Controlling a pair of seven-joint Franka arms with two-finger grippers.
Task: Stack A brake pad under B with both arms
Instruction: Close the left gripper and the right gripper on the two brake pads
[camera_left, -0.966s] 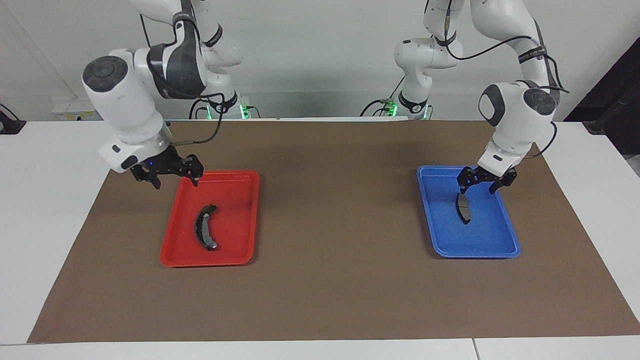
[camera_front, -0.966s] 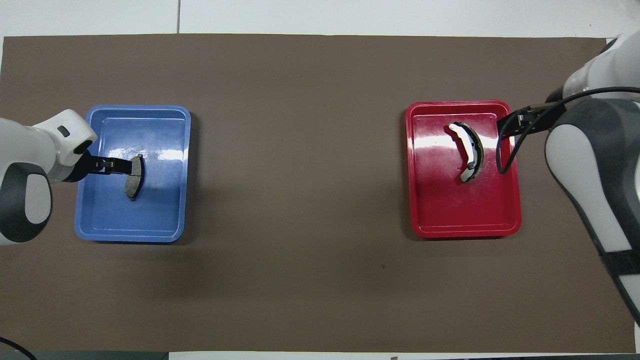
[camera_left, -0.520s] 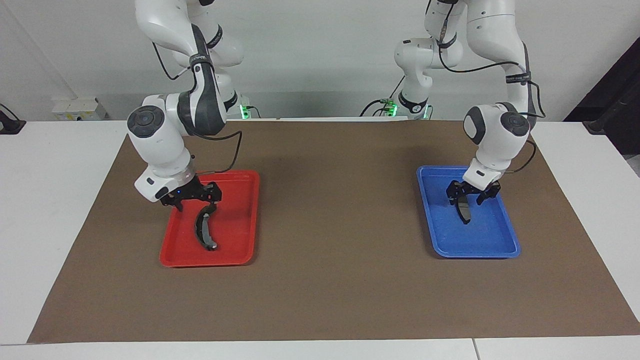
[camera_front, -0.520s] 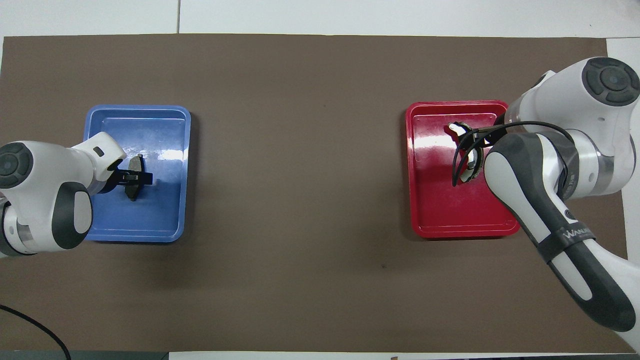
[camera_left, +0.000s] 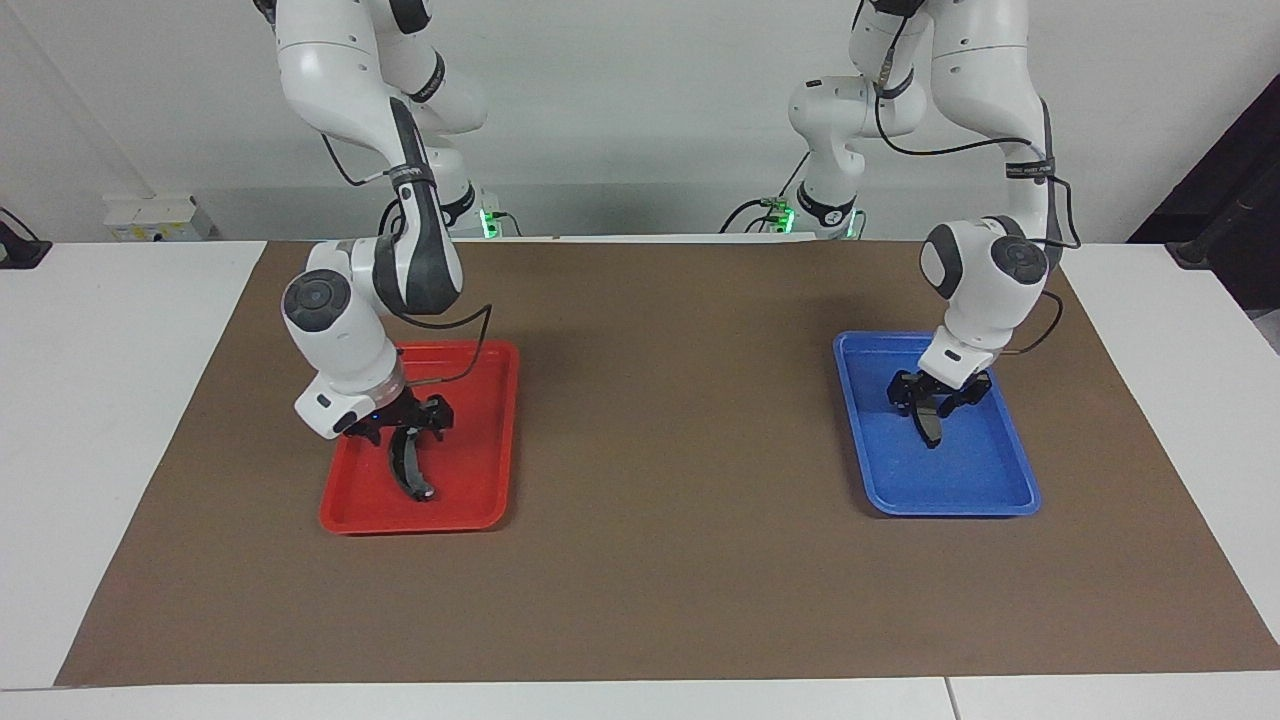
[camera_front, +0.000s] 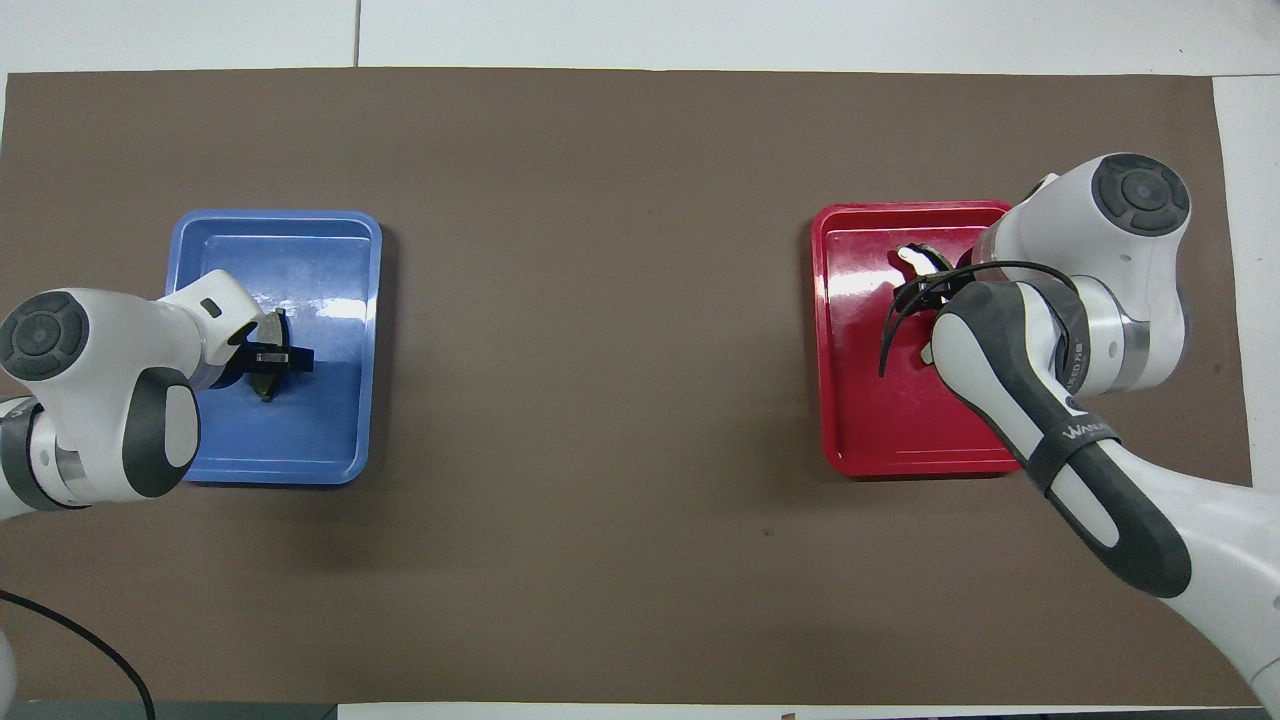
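White table (camera_left: 100, 450), covered for most of its length by a brown mat (camera_left: 660, 560). Two white arms reaching down onto it, each into a tray of its own.

Toward the right arm's end of the mat, a red tray (camera_left: 480, 440); toward the left arm's end, well apart from it, a blue tray (camera_left: 990, 480). Both flat on the mat.

In the red tray, the black crescent brake pad B (camera_left: 408, 470), flat and lengthwise, pale-tipped end farther from the robots. Still some way above its middle and coming down, the right gripper (camera_left: 403, 428), pincer wide, one finger on each side of the pad and not pressing on it. In the overhead view, most of the pad hidden under the right arm, only the pale tip (camera_front: 910, 257) showing clear.

In the blue tray, the grey brake pad A (camera_left: 931, 428), short and nearly straight, lying near the tray's middle. Low over its middle, the left gripper (camera_left: 938, 398), fingers straddling the pad across its width. Pincer fairly wide about the pad; cannot tell whether clamped on it or just short of touching. From overhead, ends of the pad (camera_front: 272, 325) showing on either side of the gripper's black crossbar.
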